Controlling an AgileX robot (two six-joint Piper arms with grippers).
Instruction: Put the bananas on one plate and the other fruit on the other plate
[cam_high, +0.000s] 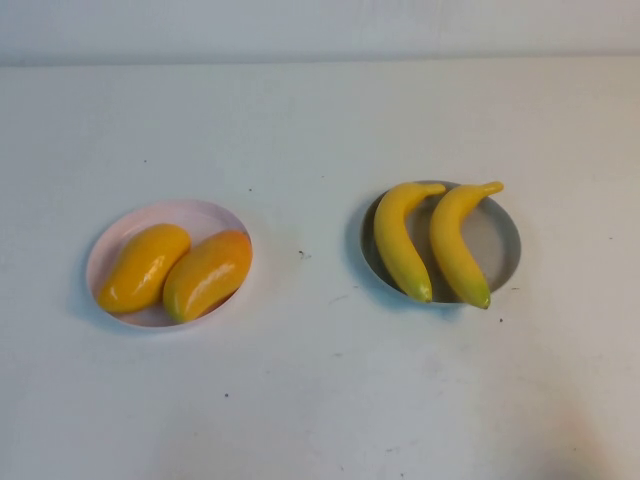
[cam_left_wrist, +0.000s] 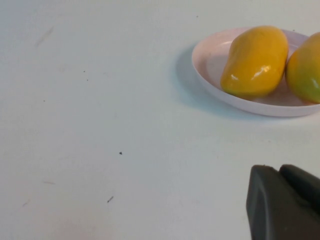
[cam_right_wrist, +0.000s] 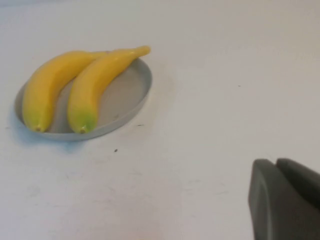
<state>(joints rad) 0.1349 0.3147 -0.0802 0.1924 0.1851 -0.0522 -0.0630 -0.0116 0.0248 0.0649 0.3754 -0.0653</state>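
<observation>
Two bananas (cam_high: 402, 240) side by side on the grey-blue plate (cam_high: 502, 240) at the right of the white table (cam_high: 320, 400), both curved the same way, stems toward the far rim, greenish tips hanging over the near rim. Close together, nearly touching along the middle. Second banana (cam_high: 458, 243) on the right, its stem poking past the plate's far edge.

Two mangoes on the pink plate (cam_high: 190, 213) at the left — one (cam_high: 144, 267) nearer the left rim, the other (cam_high: 207, 274) pressed against it on the right. Both lying slantwise, filling most of the plate. Plates well apart, bare table between.

Neither arm visible from the high camera. Left gripper (cam_left_wrist: 285, 202) seen only in its own wrist camera as a dark block low at the frame's corner, over bare table, near the pink plate but clear of it; two dark fingers pressed together there, no gap. Right gripper (cam_right_wrist: 286, 200) likewise — over bare table, apart from the grey-blue plate, fingers together, holding nothing.
</observation>
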